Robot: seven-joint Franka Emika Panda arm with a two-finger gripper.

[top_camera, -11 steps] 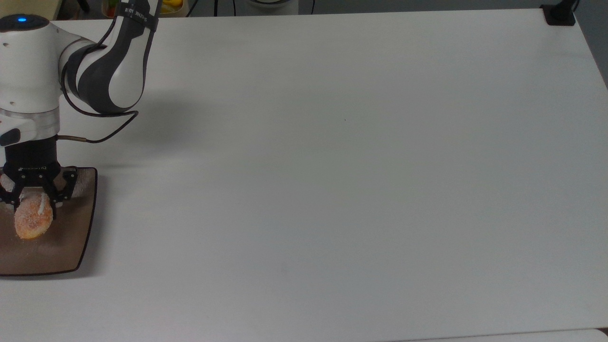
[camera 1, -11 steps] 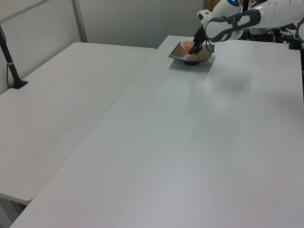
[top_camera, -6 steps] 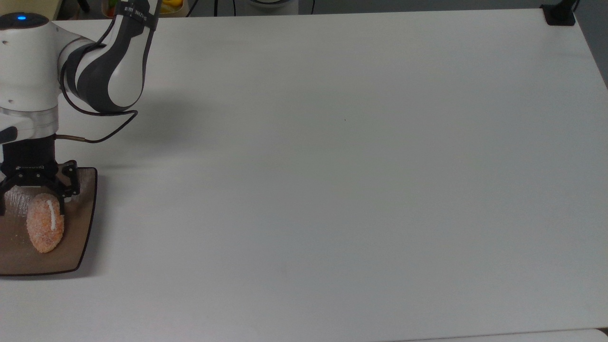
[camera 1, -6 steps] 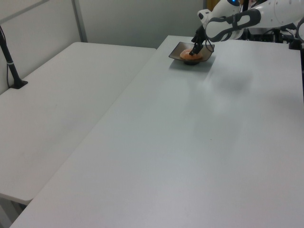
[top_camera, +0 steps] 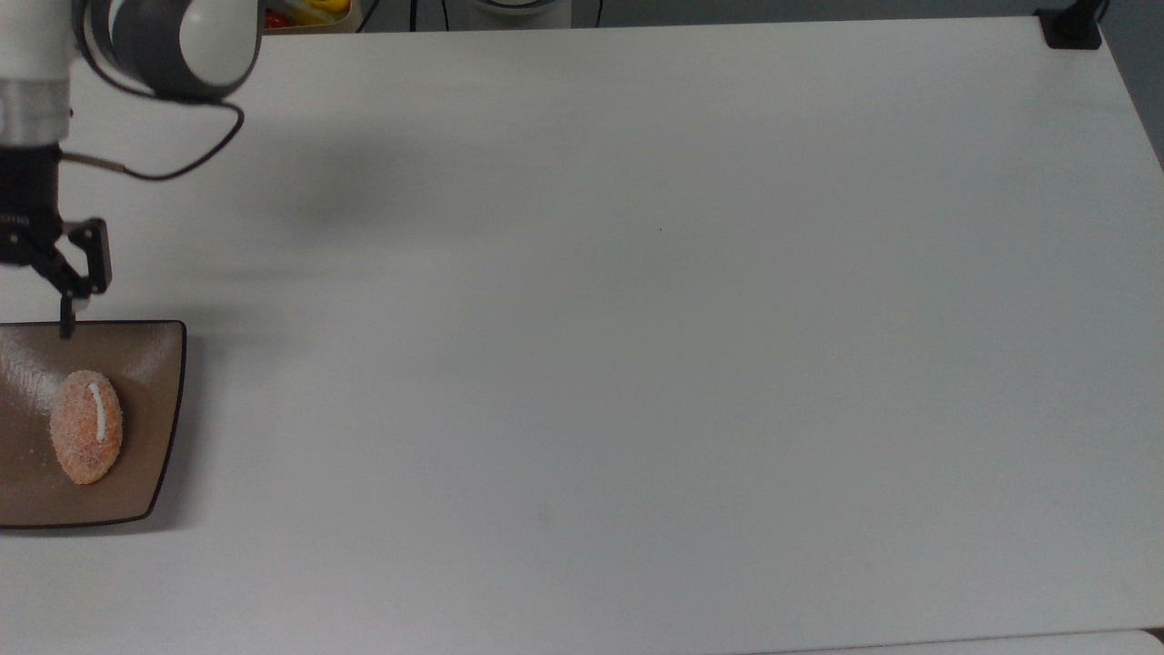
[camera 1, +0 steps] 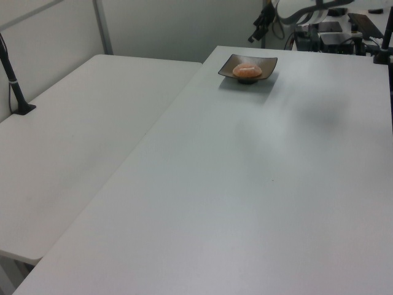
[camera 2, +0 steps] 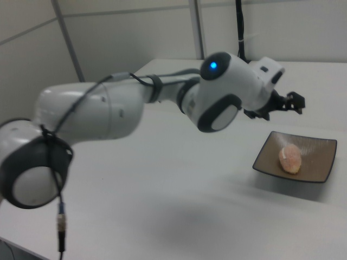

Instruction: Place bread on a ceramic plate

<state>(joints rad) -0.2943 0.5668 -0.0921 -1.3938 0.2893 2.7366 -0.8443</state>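
Observation:
The bread [top_camera: 85, 426], an oval orange roll with a white stripe, lies alone on the brown ceramic plate [top_camera: 145, 364] at the top view's left edge. The left view has the bread [camera 1: 247, 70] resting on the plate [camera 1: 265, 61] at the table's far end. My gripper [top_camera: 15, 318] is open and holds nothing. It hangs above the plate's far edge, apart from the roll. In the right view the gripper [camera 2: 293, 103] floats well above the plate [camera 2: 320, 149] and the bread [camera 2: 291, 157].
The arm's elbow [top_camera: 173, 45] and its cable sit at the top view's upper left. A black clamp [top_camera: 1073, 27] stands at the table's far right corner. A second white table [camera 1: 80, 123] with a black post [camera 1: 15, 80] adjoins in the left view.
The gripper opened and let go of the bread, which settled flat on the plate. The gripper then rose and drew back from the plate.

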